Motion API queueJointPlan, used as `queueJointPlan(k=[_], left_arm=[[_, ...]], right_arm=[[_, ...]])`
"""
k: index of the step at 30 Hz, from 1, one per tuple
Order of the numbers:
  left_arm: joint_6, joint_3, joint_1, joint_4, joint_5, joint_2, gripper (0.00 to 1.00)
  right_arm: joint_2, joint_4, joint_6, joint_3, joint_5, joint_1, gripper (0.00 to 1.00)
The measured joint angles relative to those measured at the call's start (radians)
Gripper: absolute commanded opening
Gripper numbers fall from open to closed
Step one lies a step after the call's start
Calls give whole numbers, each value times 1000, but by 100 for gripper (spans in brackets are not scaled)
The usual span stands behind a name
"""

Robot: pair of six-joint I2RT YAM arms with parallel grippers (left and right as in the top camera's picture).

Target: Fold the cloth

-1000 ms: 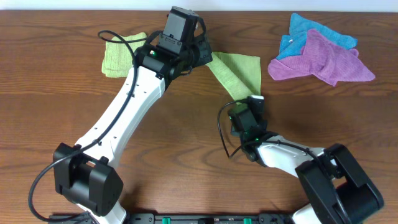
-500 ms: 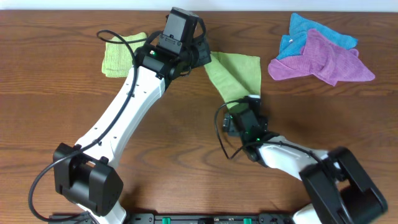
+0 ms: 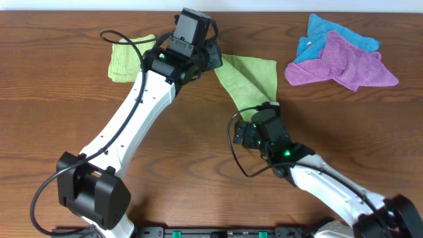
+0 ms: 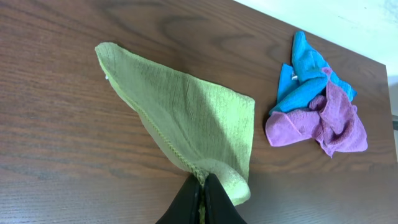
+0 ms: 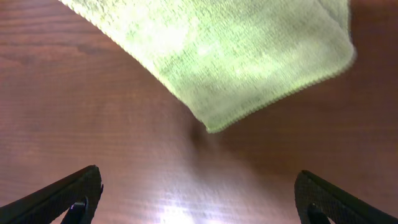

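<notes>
Pinching one corner of the green cloth [image 3: 254, 76], the left hand [image 4: 202, 182] holds it at the far middle of the counter [image 3: 59, 112], while the right hand [image 5: 199, 186] hovers wide open and empty.
The cloth lies spread in a rough triangle between the two hands. Its long edge runs from the left hand's closed grip toward the right hand, whose spread fingers point at the near corner, just short of it. That corner looks like the right arm's to take. The left arm is stretched far out, the right bent low.
</notes>
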Motion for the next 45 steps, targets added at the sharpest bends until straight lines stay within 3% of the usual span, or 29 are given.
queueJointPlan(k=[3, 6, 11, 15, 20, 30, 36, 42, 43, 45], left_arm=[[0, 0, 0, 0, 0, 0, 6], [1, 0, 0, 0, -1, 0, 6], [1, 0, 0, 0, -7, 0, 6], [2, 0, 0, 0, -11, 0, 6], [5, 0, 0, 0, -11, 0, 6], [5, 0, 0, 5, -11, 0, 6], [5, 0, 0, 7, -11, 0, 6], [5, 0, 0, 8, -11, 0, 6], [5, 0, 0, 8, -11, 0, 6], [5, 0, 0, 8, -11, 0, 5]], right_arm=[[66, 27, 4, 0, -23, 0, 99], [107, 24, 105, 0, -74, 0, 99], [82, 45, 294, 0, -134, 2, 99], [65, 83, 320, 0, -137, 7, 99], [82, 102, 155, 0, -107, 8, 99], [205, 97, -311, 62, -28, 8, 97], [291, 78, -490, 177, 61, 8, 99], [368, 42, -577, 240, 180, 8, 99], [373, 42, -581, 246, 196, 8, 97], [377, 31, -586, 253, 225, 8, 83]])
